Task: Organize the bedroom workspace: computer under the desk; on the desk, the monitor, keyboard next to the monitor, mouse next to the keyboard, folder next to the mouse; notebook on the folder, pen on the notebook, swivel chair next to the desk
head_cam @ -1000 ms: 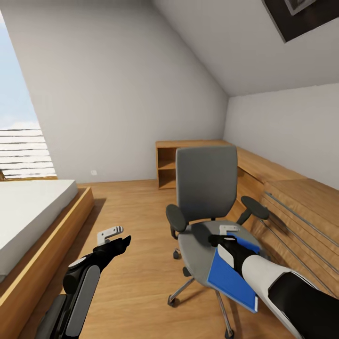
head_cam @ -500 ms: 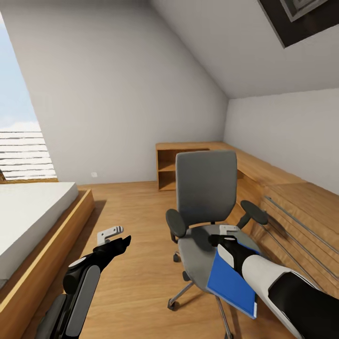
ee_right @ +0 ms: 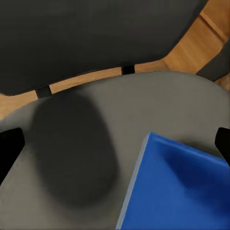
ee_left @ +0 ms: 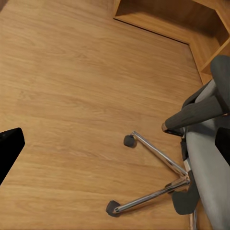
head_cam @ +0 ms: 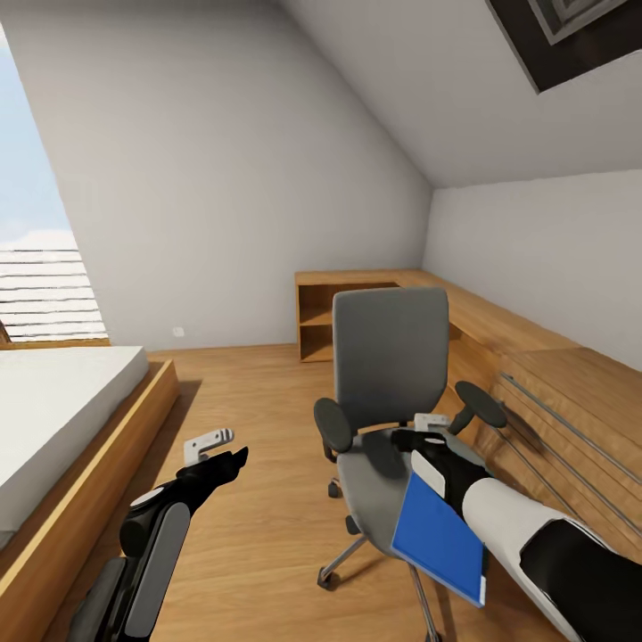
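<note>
1. Head view: the blue folder (head_cam: 439, 539) lies on the swivel chair (head_cam: 390, 357) seat, overhanging its near edge. The right gripper (head_cam: 426, 435) hovers over the folder's far end; I cannot tell how its jaws stand. The left gripper (head_cam: 212, 448) hangs idle over the wood floor (head_cam: 259, 419), jaws apart and holding nothing

2. Left wrist view: the chair's chrome star base (ee_left: 158, 184) and castors stand on bare floor

3. Right wrist view: the folder's corner (ee_right: 175, 184) rests on the grey seat (ee_right: 91, 143), dark fingertips (ee_right: 9, 148) at both picture edges, so the jaws look wide. To grip well, I'd lower them astride the overhanging edge, since the castors may roll if pushed
</note>
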Motion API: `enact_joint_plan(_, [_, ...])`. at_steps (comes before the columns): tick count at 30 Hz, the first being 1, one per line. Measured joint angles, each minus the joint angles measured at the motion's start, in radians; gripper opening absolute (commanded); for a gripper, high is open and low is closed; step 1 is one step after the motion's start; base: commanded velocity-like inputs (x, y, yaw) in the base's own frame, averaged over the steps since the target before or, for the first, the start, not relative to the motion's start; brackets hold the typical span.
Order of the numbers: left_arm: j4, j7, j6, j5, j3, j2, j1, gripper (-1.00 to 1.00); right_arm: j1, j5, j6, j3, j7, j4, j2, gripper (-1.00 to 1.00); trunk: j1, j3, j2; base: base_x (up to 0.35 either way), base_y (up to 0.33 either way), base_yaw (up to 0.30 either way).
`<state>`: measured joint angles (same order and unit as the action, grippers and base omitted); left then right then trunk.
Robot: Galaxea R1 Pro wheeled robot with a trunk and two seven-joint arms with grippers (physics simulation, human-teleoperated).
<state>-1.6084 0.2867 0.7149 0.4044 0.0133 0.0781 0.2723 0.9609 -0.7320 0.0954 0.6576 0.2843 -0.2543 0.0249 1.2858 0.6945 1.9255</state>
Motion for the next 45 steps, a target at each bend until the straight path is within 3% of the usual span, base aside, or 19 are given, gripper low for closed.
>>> enact_joint_plan(1, [0.000,0.000,0.000,0.000,0.001,0.000,0.000,1.00,-0.017,-0.042,0.055,0.000,0.004,-0.100,0.039,1.00,0.000,0.000,0.000,0.000,0.000,0.000])
enact_joint_plan(2, [0.001,0.000,0.000,0.000,0.001,0.000,0.000,1.00,-0.026,-0.054,0.075,0.000,0.005,-0.136,0.054,1.00,0.000,0.000,0.000,0.000,0.000,0.000])
enact_joint_plan(4, [0.001,0.000,0.000,0.000,0.001,0.000,0.000,1.00,-0.109,-0.116,0.163,0.001,0.035,-0.390,0.153,1.00,0.000,0.000,0.000,0.000,0.000,0.000])
enact_joint_plan(5, [0.001,0.000,0.000,0.000,0.001,0.000,0.000,1.00,-0.210,-0.187,0.196,0.003,0.138,-0.594,0.230,1.00,0.000,0.000,0.000,0.000,0.000,0.000])
enact_joint_plan(6, [0.001,0.000,0.000,-0.001,0.001,0.000,0.000,1.00,-0.290,-0.239,0.204,0.004,0.266,-0.760,0.271,1.00,0.000,0.000,0.000,0.000,0.000,0.000])
enact_joint_plan(7, [0.002,0.000,0.000,0.000,0.001,0.000,0.000,1.00,-0.322,-0.260,0.202,0.006,0.364,-0.887,0.286,1.00,0.000,0.000,0.000,0.000,0.000,0.000])
enact_joint_plan(8, [0.002,0.000,0.000,0.000,0.001,0.000,0.000,1.00,-0.343,-0.275,0.194,0.007,0.458,-0.943,0.293,1.00,0.000,0.000,0.000,0.000,0.000,0.000])
enact_joint_plan(9, [0.002,0.000,0.000,-0.001,0.001,0.000,0.000,1.00,-0.357,-0.286,0.178,0.009,0.534,-0.979,0.296,1.00,0.000,0.000,0.000,0.000,0.000,0.000])
enact_joint_plan(12, [0.002,0.000,0.000,-0.001,0.002,0.000,0.000,1.00,-0.374,-0.302,0.138,0.014,0.634,-1.042,0.298,1.00,0.000,0.000,0.000,0.000,0.000,0.000])
enact_joint_plan(15, [0.002,0.000,0.000,-0.001,0.002,0.000,0.000,1.00,-0.383,-0.309,0.119,0.018,0.671,-1.095,0.299,1.00,0.000,0.000,0.000,0.000,0.000,0.000])
enact_joint_plan(20, [0.002,0.000,0.000,-0.001,0.002,0.000,0.000,1.00,-0.389,-0.311,0.110,0.021,0.685,-1.125,0.298,1.00,0.000,0.000,0.000,0.000,0.000,0.000])
enact_joint_plan(26, [0.002,0.000,0.000,-0.001,0.003,0.000,0.000,1.00,-0.390,-0.311,0.105,0.017,0.693,-1.131,0.269,1.00,0.000,0.000,0.000,0.000,0.105,-0.012])
enact_joint_plan(45, [0.002,0.000,0.000,-0.001,0.006,0.000,0.000,1.00,-0.392,-0.313,0.040,0.015,0.692,-1.099,0.269,1.00,0.000,-0.002,0.000,0.000,0.276,-0.169])
